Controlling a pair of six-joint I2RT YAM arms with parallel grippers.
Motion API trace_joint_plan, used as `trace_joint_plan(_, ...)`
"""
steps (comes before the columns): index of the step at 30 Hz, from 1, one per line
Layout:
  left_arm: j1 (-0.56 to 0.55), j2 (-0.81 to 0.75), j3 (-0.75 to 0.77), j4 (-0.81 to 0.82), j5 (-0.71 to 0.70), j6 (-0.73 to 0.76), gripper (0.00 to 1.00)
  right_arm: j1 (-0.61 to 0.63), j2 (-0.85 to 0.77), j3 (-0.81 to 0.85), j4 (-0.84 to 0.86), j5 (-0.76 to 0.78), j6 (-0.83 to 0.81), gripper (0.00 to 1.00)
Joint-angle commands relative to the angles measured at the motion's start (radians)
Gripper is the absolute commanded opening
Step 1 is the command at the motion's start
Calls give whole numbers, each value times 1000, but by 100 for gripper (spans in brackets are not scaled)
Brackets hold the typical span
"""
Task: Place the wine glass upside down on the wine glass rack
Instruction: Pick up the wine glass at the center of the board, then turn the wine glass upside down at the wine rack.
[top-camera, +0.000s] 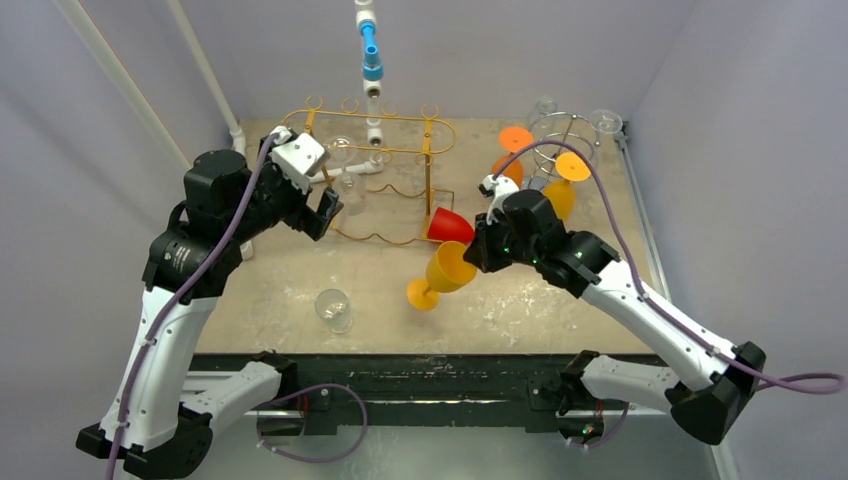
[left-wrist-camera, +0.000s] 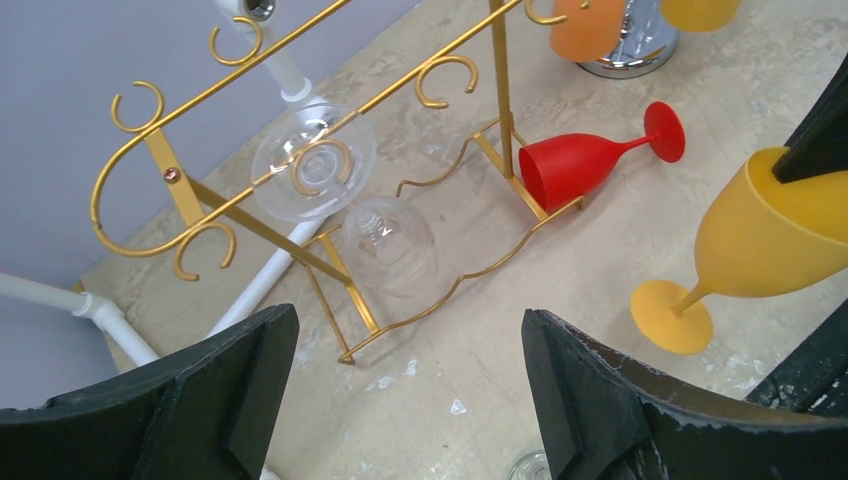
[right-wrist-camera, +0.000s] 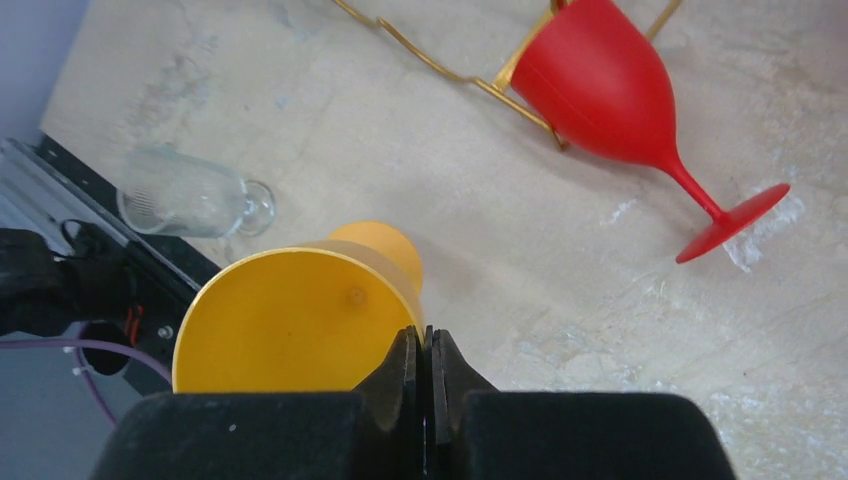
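The yellow plastic wine glass (top-camera: 449, 266), opaque and tilted, is pinched at its rim by the right gripper (right-wrist-camera: 428, 338); the left gripper (left-wrist-camera: 408, 345) is seen wide open.

White links and black joints are seen on the left arm (top-camera: 165, 350) and right arm (top-camera: 650, 310); purple cables (top-camera: 608, 212) are run along both; the left gripper (left-wrist-camera: 408, 315) is finished black.

Place: robot lab cell | Signs: plain enclosure walls (top-camera: 760, 90) — scuffed tabletop (top-camera: 540, 300), bolted arms (top-camera: 160, 350)
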Motion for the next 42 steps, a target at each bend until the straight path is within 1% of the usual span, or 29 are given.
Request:
trace_joint_plan(1, -3, -12, -9, 0, 99, -20, 89, 6, -76, 119, -23, -40, -30, 0)
trace_joint_plan(4, -3, -21, -20, 0, 148, -37, 92, 6, -101, 226, -45, -27, -64, 0)
trace_joint_plan(7, -3, -20, -20, 1, 198, -82, 94, 7, -117, 334, -33, -11, -98, 0)
trace_joint_plan(12, -3, -23, -50, 23, 307, -183, 98, 6, -92, 459, 50, -29, -122, 0)
trace_joint_plan(18, -3, -26, -85, 73, 369, -277, 99, 6, -37, 520, 178, -84, -122, 0)
trace_joint_plan(23, -3, -9, -96, 115, 387, -333, 99, 7, -3, 527, 258, -139, -109, 0)
trace_joint_plan(26, -3, 7, -102, 153, 399, -360, 98, 10, 5, 514, 302, -156, -101, 0)
trace_joint_plan(28, -3, 20, -102, 180, 406, -378, 95, 11, 5, 505, 327, -163, -95, 0)
trace_joint_plan(30, -3, 36, -99, 194, 413, -385, 87, 15, 3, 492, 350, -174, -88, 0)
trace_joint_plan(32, -3, 55, -90, 197, 419, -382, 74, 17, -1, 475, 374, -189, -77, 0)
trace_joint_plan(34, -3, 75, -69, 188, 413, -367, 51, 20, -5, 455, 394, -213, -72, 0)
trace_joint_plan(35, -3, 82, -60, 185, 405, -362, 38, 22, -7, 446, 399, -225, -70, 0)
trace_joint_plan(36, -3, 87, -50, 182, 397, -354, 31, 23, -7, 438, 400, -238, -69, 0)
trace_joint_plan(37, -3, 90, -40, 182, 390, -344, 26, 23, -8, 431, 395, -253, -70, 1)
trace_joint_plan(38, -3, 89, -29, 182, 380, -334, 21, 24, -9, 422, 387, -265, -70, 6)
trace_joint_plan(39, -3, 87, -19, 181, 370, -318, 10, 23, -16, 410, 381, -276, -70, 12)
trace_joint_plan(40, -3, 84, -8, 179, 359, -295, 2, 24, -25, 392, 372, -284, -70, 17)
trace_joint_plan(42, -3, 73, 11, 170, 341, -234, 0, 24, -41, 364, 337, -300, -71, 33)
